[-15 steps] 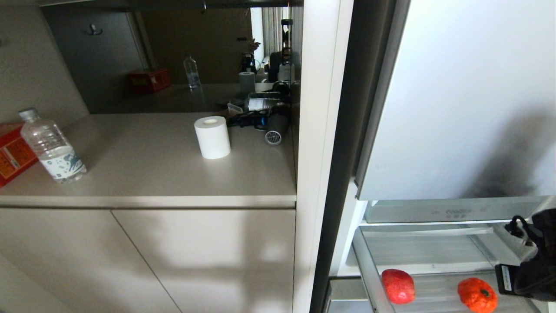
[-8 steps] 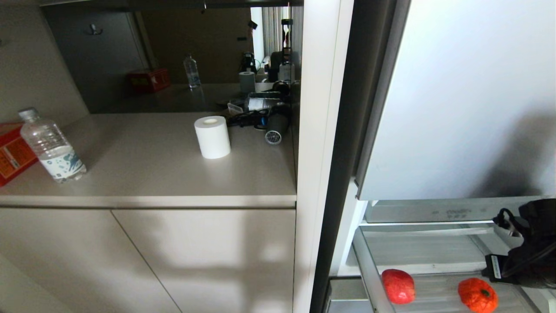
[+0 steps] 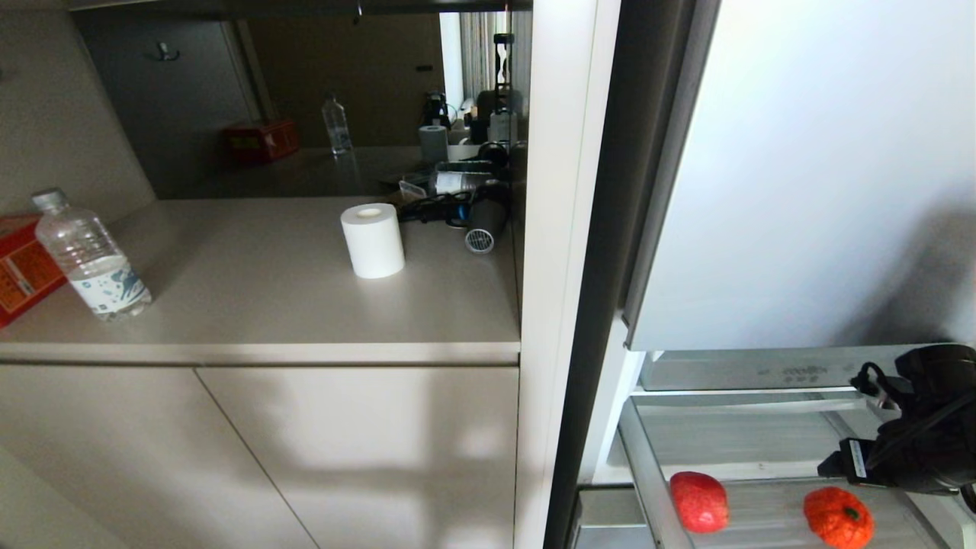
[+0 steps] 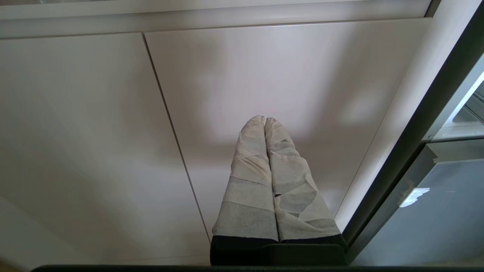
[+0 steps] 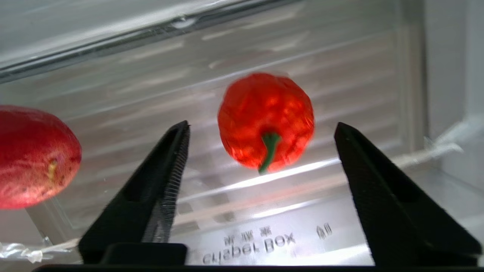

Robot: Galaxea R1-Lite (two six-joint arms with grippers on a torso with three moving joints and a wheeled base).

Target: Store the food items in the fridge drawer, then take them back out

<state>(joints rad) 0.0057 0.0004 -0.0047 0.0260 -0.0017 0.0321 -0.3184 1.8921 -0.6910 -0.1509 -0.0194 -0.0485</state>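
Spreading wide in the right wrist view, the right gripper grips nothing; its jaws frame the orange pumpkin-like fruit, which lies beyond the tips, untouched, its green stem towards the camera. In the head view that gripper hovers at the scene's right, just above the fridge drawer.

Both food items lie on the drawer's ribbed floor, the red apple left of the fruit and well apart from it. Storing looks done, so the taking-out half is probably opening, with the fruit first.

The next move calls for lowering the jaws around the fruit's widest part before closing; its bumpy round body may roll on the ribs.

Room is tighter to the right, where the drawer's side wall stands near the fruit. To the left the floor runs bare as far as the apple. A frosted front lip lies on the near side.

The left gripper, clenched and empty, is parked before the cabinet doors.
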